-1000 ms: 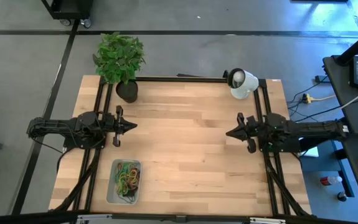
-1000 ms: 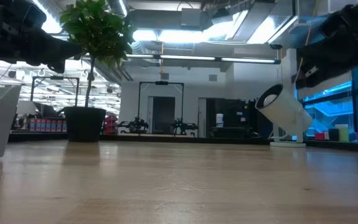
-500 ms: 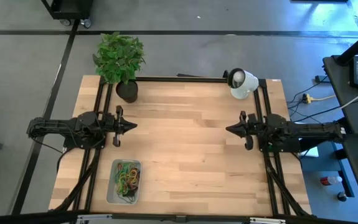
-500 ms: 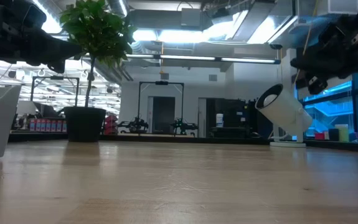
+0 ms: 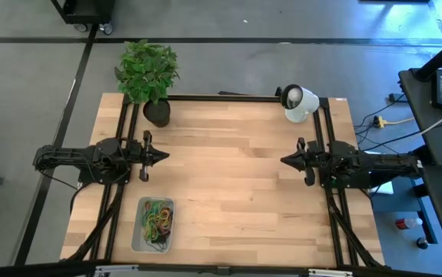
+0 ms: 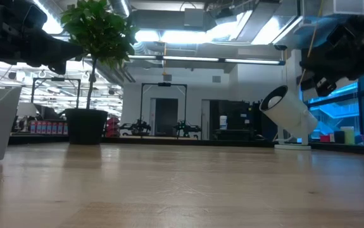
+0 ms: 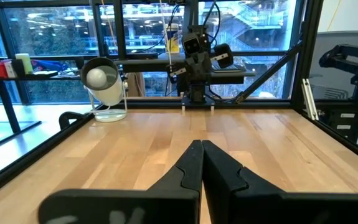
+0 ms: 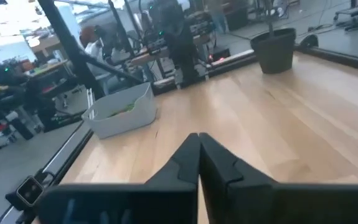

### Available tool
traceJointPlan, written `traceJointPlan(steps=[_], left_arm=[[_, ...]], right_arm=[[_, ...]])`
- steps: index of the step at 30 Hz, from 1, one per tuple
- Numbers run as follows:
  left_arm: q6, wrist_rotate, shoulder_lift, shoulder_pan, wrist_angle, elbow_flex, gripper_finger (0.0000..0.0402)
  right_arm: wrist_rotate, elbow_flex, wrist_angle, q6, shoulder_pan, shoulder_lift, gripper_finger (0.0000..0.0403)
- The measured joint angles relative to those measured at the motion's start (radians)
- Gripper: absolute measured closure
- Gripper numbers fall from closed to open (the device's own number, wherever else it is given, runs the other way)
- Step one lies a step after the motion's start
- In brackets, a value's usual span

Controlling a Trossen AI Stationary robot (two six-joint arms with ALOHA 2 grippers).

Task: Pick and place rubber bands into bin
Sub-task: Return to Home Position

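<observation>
Beyond the bin (image 5: 135, 240), between it and the plant pot (image 5: 157, 114), the left end effector (image 5: 163, 155) is held above the surface (image 5: 228, 192). Its fingers (image 7: 191, 163) are pressed together with nothing between them.

The bin itself is found near the front left corner of the surface. The rubber bands (image 5: 157, 219) are heaped inside it as a tangled mass of green, red, tan and black loops. No loose band can be made out on the wood outside the bin.

Handling note (judged): the bands are expected to be very light, limp and stretchy, with a somewhat grippy skin. A strand is best pinched where it arches clear of its neighbours, with a narrow closure. Snagging of adjoining loops is likely, since the pile is interlocked. Breakage is not a concern.

Well apart from the bin, across the surface to its right, the right end effector (image 5: 284, 161) is held above the wood. Its fingers (image 8: 188, 155) are likewise closed on nothing, pointed back towards the bin's side. Collection is judged essentially complete.
</observation>
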Motion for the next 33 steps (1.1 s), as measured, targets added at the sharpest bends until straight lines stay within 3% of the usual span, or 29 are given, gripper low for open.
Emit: traceJointPlan(steps=[8,33], left_arm=[[0.0,0.0,0.0,0.0,0.0,0.0,0.04],[0.0,0.0,0.0,0.0,0.0,0.0,0.04]], right_arm=[[-0.001,0.0,-0.001,0.002,0.0,0.001,0.0376],[-0.001,0.0,0.0,0.001,0.0,0.001,0.0383]])
